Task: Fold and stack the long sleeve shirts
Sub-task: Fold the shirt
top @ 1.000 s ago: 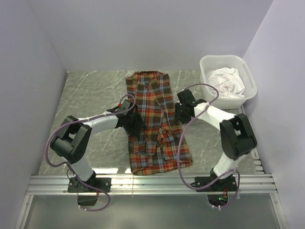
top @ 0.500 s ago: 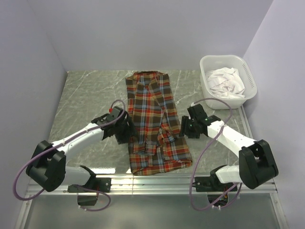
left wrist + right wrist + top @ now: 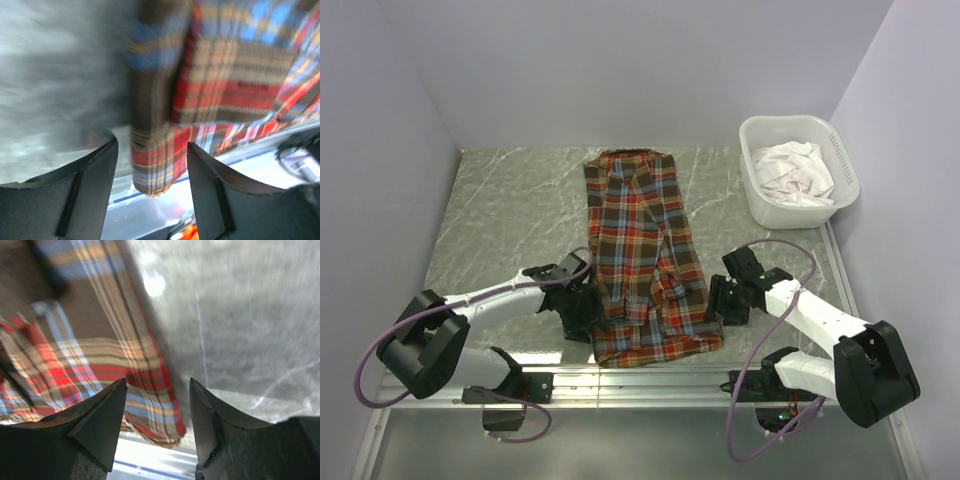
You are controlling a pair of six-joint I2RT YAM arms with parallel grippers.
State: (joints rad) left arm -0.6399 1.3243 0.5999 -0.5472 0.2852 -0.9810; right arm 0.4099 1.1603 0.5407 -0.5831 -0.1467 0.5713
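The left gripper [image 3: 582, 310] sits low at the left edge of the plaid shirt [image 3: 645, 250], close to the hem corner. Its fingers are spread with nothing pinched. In its wrist view that corner of cloth lies just ahead of the gap, not yet between the pads. The shirt lies flat on the table [image 3: 510, 220], its long axis running from 12 o'clock, where the collar is, to 6 o'clock, where the hem nearly reaches the near edge; the sleeves appear folded in over the front. From the left gripper the cloth lies at 3 o'clock. The right gripper [image 3: 718, 302] mirrors it at the shirt's right edge, also near the hem, jaws apart and empty, with the cloth at its 9 o'clock and bare table under the fingers. So each arm is nearest its own hem corner, and both stand at about the same height along the shirt. That suits a paired pinch of the hem, carried toward 12 o'clock along the long axis, I judge. A basket [image 3: 842, 150] with white cloth stands well apart at 1 o'clock.
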